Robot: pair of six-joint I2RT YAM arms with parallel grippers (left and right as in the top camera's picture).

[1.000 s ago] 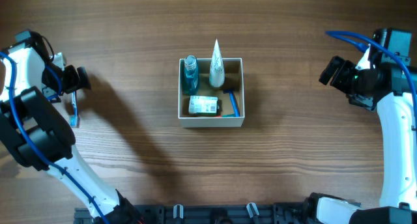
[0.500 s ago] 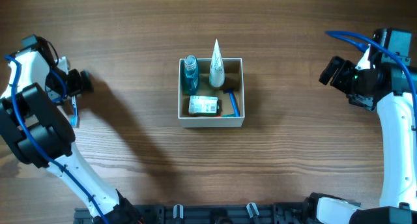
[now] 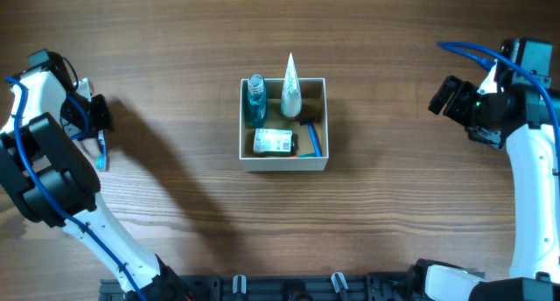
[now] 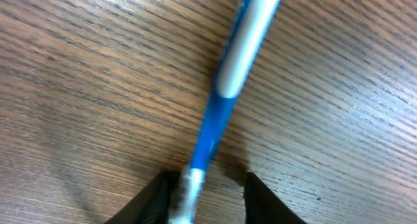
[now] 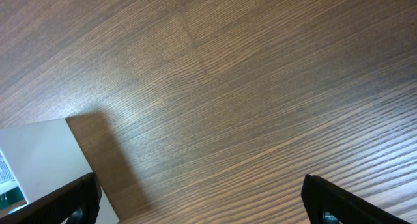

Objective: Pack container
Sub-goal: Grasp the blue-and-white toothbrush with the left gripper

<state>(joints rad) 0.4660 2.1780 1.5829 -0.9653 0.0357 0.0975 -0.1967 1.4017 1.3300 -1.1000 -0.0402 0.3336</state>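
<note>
The container [image 3: 283,167], a white-walled square box with a tan inside, sits mid-table. It holds a blue bottle [image 3: 255,98], a white tube [image 3: 290,87], a white packet [image 3: 274,143] and a blue-handled item [image 3: 312,136]. A blue and white toothbrush [image 3: 101,152] lies flat on the table at the far left. My left gripper [image 3: 94,115] is down over its far end. In the left wrist view the toothbrush [image 4: 225,100] runs between the left gripper's [image 4: 205,199] narrowed jaws, touching one finger, with a gap to the other. My right gripper [image 3: 442,95] hangs open at the far right, holding nothing.
The right wrist view shows wood grain between the right gripper's [image 5: 199,201] wide-apart fingers, and a white corner of the container [image 5: 39,152] at lower left. Bare wooden table lies between the container and both arms.
My left gripper has lowered slightly and settled over the toothbrush's end, and its jaws have narrowed around it. The right arm has not moved.
</note>
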